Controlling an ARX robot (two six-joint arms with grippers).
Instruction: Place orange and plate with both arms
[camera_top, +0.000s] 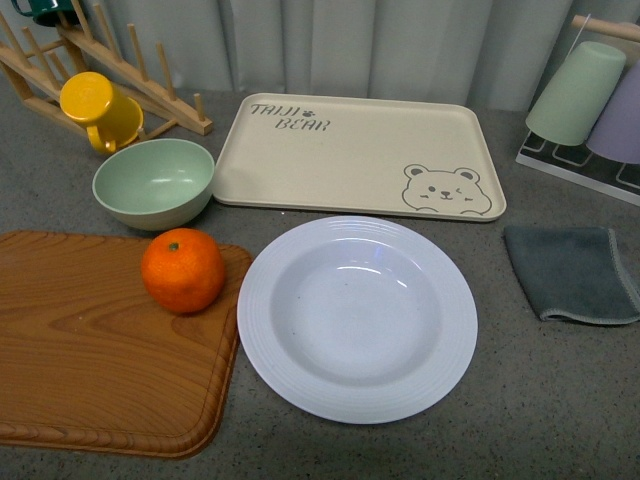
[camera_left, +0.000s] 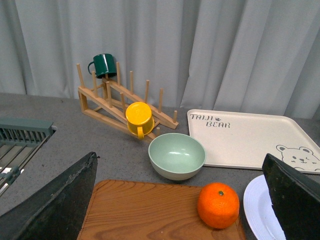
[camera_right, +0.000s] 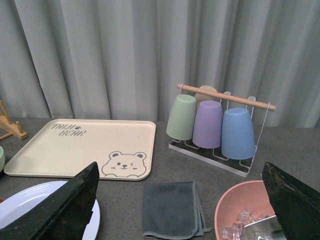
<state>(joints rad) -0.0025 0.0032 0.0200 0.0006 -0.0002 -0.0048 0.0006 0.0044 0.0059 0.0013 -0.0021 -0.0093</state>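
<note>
- Resting on the brown wooden board (camera_top: 90, 370) — the round orange fruit (camera_top: 183, 270), just beside the large white ridged plate (camera_top: 357, 318).
- Left fingers (camera_left: 55, 205) and right fingers (camera_right: 60, 210) — spread wide, empty.

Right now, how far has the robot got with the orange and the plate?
Nothing looks done yet. The orange sits on the wooden board, beside the empty plate. Nothing is in hand: the left fingers and right fingers are open, holding nothing. Both grasps and placings remain.
</note>
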